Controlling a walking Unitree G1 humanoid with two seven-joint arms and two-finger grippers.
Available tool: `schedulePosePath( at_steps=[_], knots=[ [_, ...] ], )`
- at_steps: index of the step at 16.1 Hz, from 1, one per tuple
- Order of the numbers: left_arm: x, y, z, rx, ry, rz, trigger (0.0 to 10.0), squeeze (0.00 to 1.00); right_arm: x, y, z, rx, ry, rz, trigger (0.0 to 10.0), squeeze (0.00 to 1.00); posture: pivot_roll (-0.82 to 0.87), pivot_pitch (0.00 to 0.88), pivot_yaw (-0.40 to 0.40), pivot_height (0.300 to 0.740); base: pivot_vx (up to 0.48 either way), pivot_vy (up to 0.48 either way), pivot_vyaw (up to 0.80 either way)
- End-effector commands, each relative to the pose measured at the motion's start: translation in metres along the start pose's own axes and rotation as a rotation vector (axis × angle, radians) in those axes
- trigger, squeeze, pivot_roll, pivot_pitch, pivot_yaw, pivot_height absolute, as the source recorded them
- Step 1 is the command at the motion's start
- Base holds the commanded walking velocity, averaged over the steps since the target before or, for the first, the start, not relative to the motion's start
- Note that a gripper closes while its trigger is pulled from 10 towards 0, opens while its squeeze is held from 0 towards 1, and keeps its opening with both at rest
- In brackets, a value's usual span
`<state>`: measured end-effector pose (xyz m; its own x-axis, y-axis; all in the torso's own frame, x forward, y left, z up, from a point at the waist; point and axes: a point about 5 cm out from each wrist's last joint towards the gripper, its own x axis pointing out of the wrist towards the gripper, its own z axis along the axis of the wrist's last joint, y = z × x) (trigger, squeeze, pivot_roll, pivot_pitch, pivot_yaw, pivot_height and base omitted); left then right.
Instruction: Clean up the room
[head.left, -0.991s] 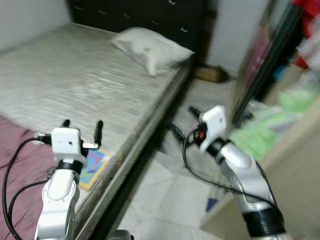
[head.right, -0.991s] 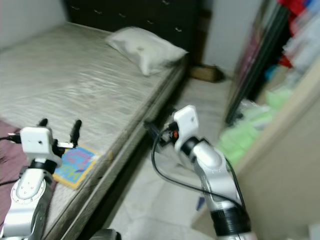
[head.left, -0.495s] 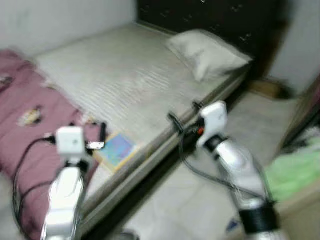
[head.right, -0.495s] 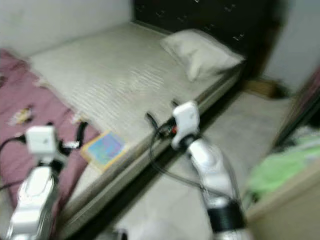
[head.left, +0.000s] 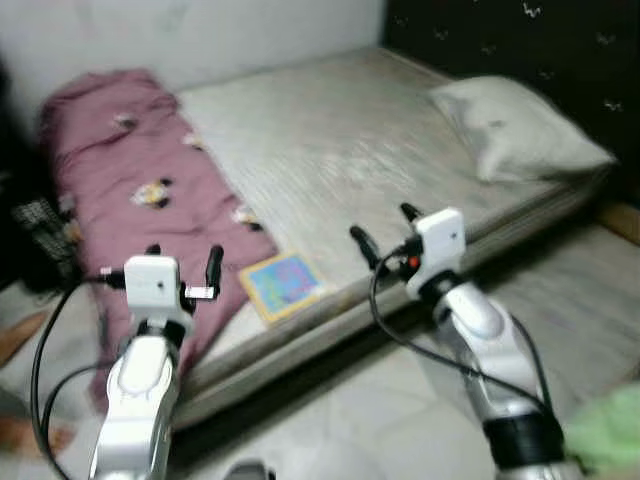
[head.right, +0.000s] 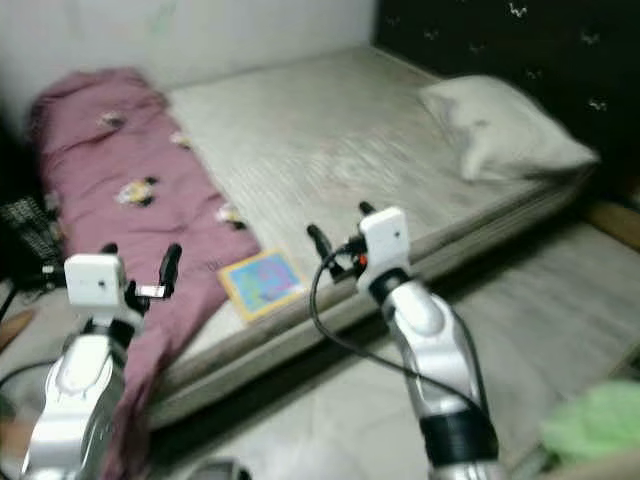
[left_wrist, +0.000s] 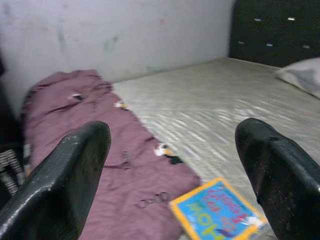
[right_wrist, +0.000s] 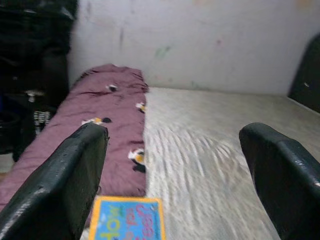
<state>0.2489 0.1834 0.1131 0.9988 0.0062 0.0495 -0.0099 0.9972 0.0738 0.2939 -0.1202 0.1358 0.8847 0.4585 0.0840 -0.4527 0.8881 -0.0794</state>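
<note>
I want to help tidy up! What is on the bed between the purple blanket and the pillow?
A colourful book lies between the purple blanket and the pillow, as the left eye view shows.

Silver jointed arms carry white boxy wrist housings, looping black cables, and each claw's long black fingers (left_wrist: 65, 185).

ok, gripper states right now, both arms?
Left gripper: open, holding nothing, raised before the bed.
Right gripper: open, holding nothing, near the bed edge.
</note>
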Motion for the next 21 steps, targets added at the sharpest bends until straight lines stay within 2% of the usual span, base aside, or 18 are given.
schedulePosePath(
  at_steps=[1, 4, 12, 15, 21],
  knots=[
    [0.0, 0.006, 0.0, 0.015, -0.001, 0.024, 10.0, 0.0, 0.004, 0.004, 0.004, -0.007, -0.017, 0.009, 10.0, 0.0, -0.05, 0.0, -0.028, 0.74, 0.0, 0.0, 0.8],
    [0.0, 0.005, 0.001, 0.016, -0.006, 0.021, 10.0, 0.0, 0.003, -0.004, 0.001, -0.022, -0.005, -0.047, 10.0, 0.0, -0.05, 0.0, -0.027, 0.74, 0.0, 0.0, 0.8],
    [0.0, 0.0, 0.002, 0.001, -0.017, -0.034, 10.0, 0.0, 0.004, -0.005, 0.0, -0.024, -0.007, -0.06, 10.0, 0.0, -0.05, 0.0, -0.028, 0.74, 0.0, 0.0, 0.78],
    [-0.001, -0.001, 0.003, -0.006, -0.024, -0.042, 10.0, 0.0, 0.006, -0.007, 0.0, -0.02, -0.005, -0.068, 10.0, 0.0, -0.05, 0.0, -0.031, 0.74, 0.08, 0.0, 0.0],
    [-0.001, -0.002, 0.003, -0.003, -0.032, -0.055, 10.0, 0.0, 0.007, -0.008, 0.0, -0.024, -0.008, -0.066, 10.0, 0.0, -0.05, 0.0, -0.033, 0.74, 0.334, 0.0, 0.0]
  ],
)
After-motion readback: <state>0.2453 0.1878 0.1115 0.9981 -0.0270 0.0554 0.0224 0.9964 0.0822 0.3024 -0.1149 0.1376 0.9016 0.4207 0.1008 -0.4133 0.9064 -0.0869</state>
